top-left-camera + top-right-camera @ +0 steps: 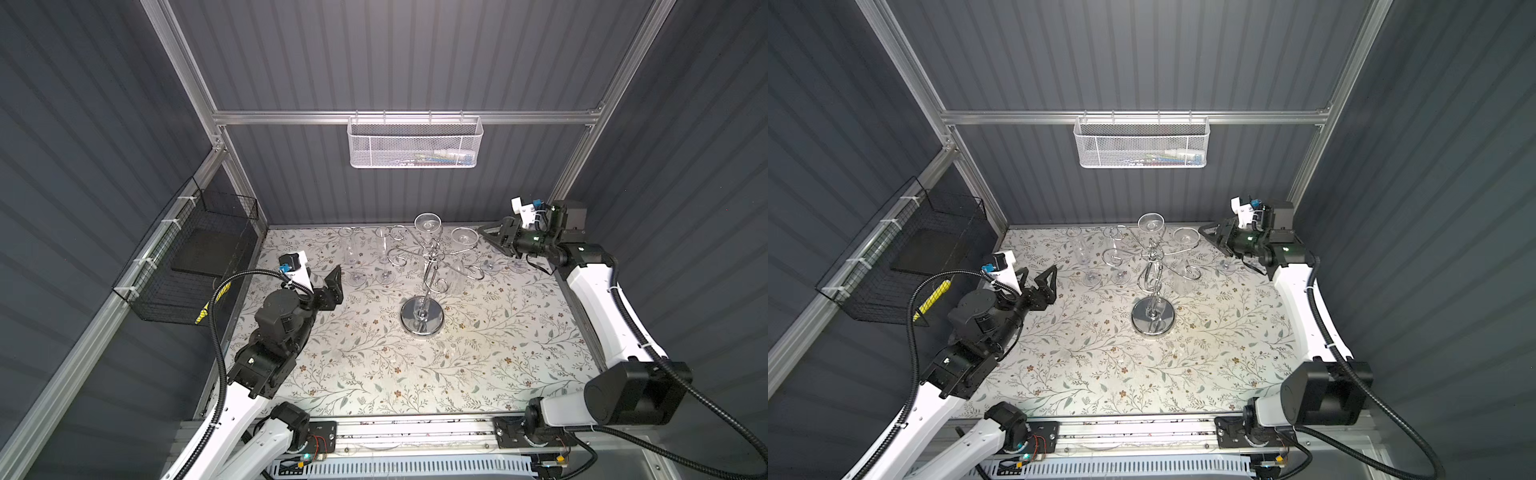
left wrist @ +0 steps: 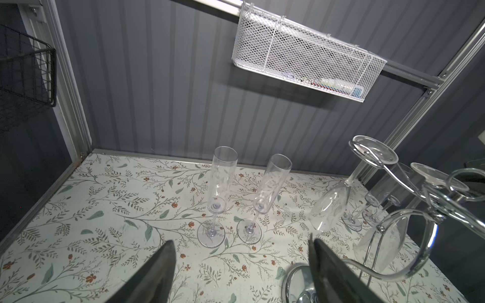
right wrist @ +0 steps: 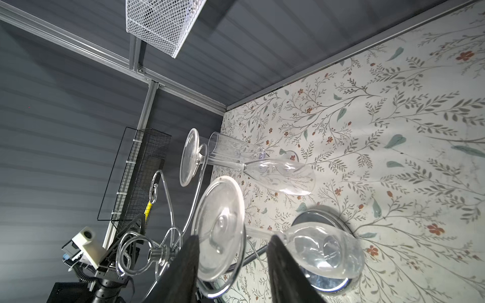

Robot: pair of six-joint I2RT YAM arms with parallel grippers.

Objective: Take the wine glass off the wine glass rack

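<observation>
Mid table (image 1: pixel 478 365): wine glass rack (image 1: pixel 422 319), upright. Shiny chrome wire, round mirror-like base, twisted centre stem, curled scroll arms fanning out up top. Same in both top views.

Hung on far-right scroll arm: wine glass (image 1: pixel 464 237). Clear, upside down: flat round foot uppermost, sat in the arm's curl; thin stem dropping through; bowl lowest, off the table. In rt wrist view, foot a wide see-thru disc, bowl w/ bright glints, chrome base behind it. 2nd glass (image 1: pixel 428 222) on far arm, also inverted.

Right gripper (image 1: pixel 485 235) level w/ the foot, just beside it. Fingers (image 3: pixel 183 272) spread, not yet around the stem; gap much wider than stem. Contact w/ glass: can't tell.

Left gripper (image 1: pixel 1037 277) near table's left edge, well apart from rack. Fingers (image 2: pixel 157 272) spread, nothing between.

Left of rack, on table: two clear flutes (image 2: pixel 219 183), upright, side by side.
</observation>
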